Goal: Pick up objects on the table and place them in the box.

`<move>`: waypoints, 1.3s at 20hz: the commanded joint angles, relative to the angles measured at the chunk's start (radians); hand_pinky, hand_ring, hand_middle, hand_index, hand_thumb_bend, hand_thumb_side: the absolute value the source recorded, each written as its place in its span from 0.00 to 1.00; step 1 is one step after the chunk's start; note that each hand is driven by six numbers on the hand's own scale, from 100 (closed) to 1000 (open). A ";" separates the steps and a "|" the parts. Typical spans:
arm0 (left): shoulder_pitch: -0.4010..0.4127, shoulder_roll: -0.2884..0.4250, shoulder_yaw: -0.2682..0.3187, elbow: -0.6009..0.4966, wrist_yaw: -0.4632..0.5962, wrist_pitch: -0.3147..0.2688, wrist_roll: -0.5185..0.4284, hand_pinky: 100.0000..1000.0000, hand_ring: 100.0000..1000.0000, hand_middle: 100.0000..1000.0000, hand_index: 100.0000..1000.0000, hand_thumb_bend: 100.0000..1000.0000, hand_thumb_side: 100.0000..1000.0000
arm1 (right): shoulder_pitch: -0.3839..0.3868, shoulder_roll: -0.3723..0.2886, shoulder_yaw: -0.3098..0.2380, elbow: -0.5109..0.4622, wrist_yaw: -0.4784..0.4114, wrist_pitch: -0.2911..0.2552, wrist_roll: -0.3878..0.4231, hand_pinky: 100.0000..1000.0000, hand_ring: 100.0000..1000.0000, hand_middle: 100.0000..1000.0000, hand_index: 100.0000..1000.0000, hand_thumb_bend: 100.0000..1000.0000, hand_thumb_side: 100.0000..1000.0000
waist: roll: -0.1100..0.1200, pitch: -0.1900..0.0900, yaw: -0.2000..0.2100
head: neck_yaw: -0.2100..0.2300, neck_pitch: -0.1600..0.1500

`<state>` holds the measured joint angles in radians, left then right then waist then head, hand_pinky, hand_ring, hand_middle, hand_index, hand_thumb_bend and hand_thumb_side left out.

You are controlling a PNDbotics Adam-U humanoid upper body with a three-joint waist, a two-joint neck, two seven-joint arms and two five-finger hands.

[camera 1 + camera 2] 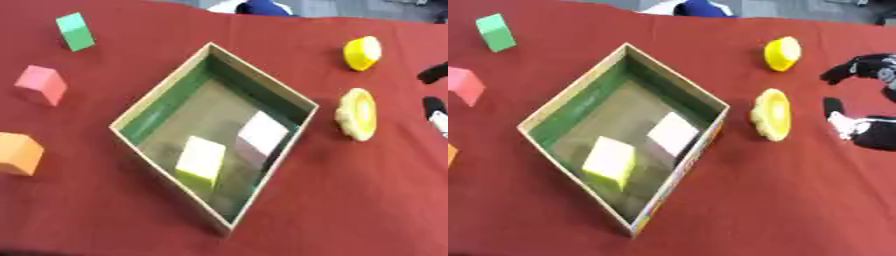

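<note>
My right hand [866,102] shows at the right edge of the right eye view, black, with fingers [843,71] and thumb spread wide in a broad C. It holds nothing and touches nothing that I can see. My left hand is out of both views.

Just left of the hand's opening, lying apart from it on the red tabletop [780,200], is a yellow disc [772,114] with a scalloped rim, tilted toward the hand. Farther from me than that, left of the upper fingers, sits a yellow cup [783,53] on its side, also apart from the hand.

Left of the disc, just beside it, stands the box [579,97], open-topped, turned cornerwise, with green inner walls. Inside it lie a white block [674,132] near the wall that faces the hand and a pale yellow block [610,161] nearer me.

Well beyond the box, on its far side from the hand, are a green block [76,31], a pink block [42,84] and an orange block [17,153], all on the tabletop.
</note>
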<state>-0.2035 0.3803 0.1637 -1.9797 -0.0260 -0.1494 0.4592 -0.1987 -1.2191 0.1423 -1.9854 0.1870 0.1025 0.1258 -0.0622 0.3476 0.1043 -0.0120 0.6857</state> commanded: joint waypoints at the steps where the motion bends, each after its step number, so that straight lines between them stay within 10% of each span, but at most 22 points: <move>1: -0.007 0.029 -0.001 -0.020 0.005 0.000 -0.006 0.70 0.52 0.51 0.77 0.05 0.24 | -0.030 -0.106 -0.014 -0.015 -0.036 -0.004 0.041 0.84 0.82 0.68 0.79 0.00 0.36 | 0.005 -0.013 0.002 | -0.009 -0.002; 9: -0.012 0.036 -0.008 -0.020 0.010 0.000 -0.015 0.70 0.52 0.51 0.77 0.05 0.24 | -0.117 -0.141 0.029 -0.015 -0.078 0.027 0.137 0.85 0.83 0.71 0.81 0.00 0.34 | -0.001 -0.011 0.014 | -0.024 0.001; 14: -0.014 0.036 -0.010 -0.020 0.013 0.000 -0.019 0.70 0.52 0.52 0.77 0.05 0.24 | -0.173 -0.119 0.072 -0.010 -0.079 0.050 0.213 0.85 0.85 0.72 0.83 0.00 0.00 | -0.005 -0.010 0.025 | -0.033 -0.002; 26: -0.021 0.035 -0.013 -0.020 0.019 -0.001 -0.025 0.70 0.52 0.52 0.77 0.04 0.24 | -0.281 -0.050 0.136 0.039 -0.130 0.108 0.313 0.87 0.89 0.73 0.83 0.10 0.00 | -0.008 -0.003 0.041 | -0.040 -0.006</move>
<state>-0.2126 0.3884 0.1512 -1.9797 -0.0081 -0.1489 0.4396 -0.4667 -1.2509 0.2853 -1.9510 0.0629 0.2020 0.4380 -0.0733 0.3595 0.1445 -0.0474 0.6857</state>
